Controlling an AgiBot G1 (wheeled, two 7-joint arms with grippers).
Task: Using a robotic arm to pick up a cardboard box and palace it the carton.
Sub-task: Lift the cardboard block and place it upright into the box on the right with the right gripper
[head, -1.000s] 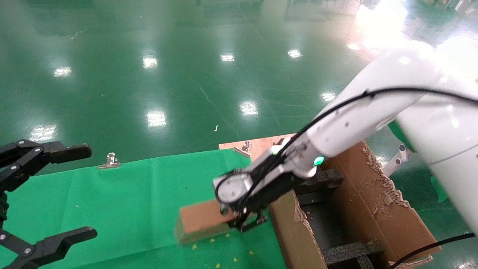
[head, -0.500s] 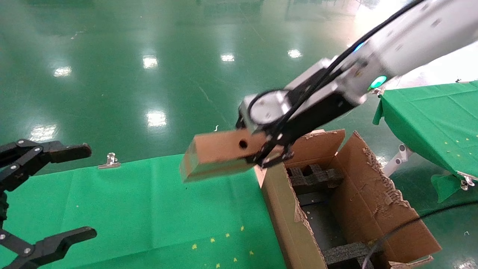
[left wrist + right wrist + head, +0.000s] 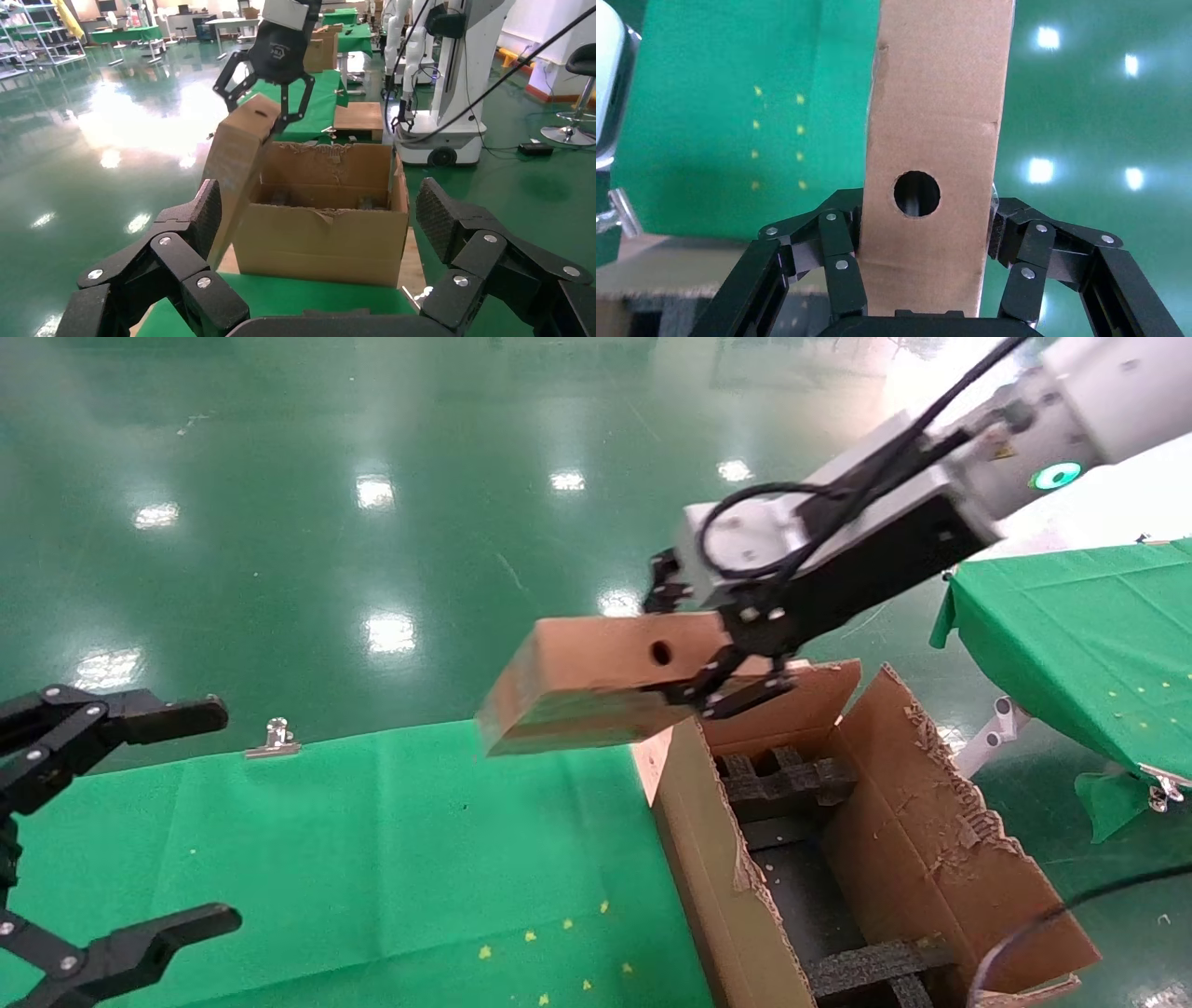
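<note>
1. Pickup done: right gripper (image 3: 736, 686) clamps the cardboard box (image 3: 596, 682) mid-air, centre frame.
2. Remaining: lowering it into the carton (image 3: 931, 831), lower right.
3. Left gripper (image 3: 102, 822) idles spread wide, lower left.

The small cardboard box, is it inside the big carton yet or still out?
Out: the right gripper holds the cardboard box in the air beside the carton.

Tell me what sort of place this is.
Likely a factory-floor robot test hall: glossy green floor, rows of green-clothed tables, and another white robot standing behind the carton.
</note>
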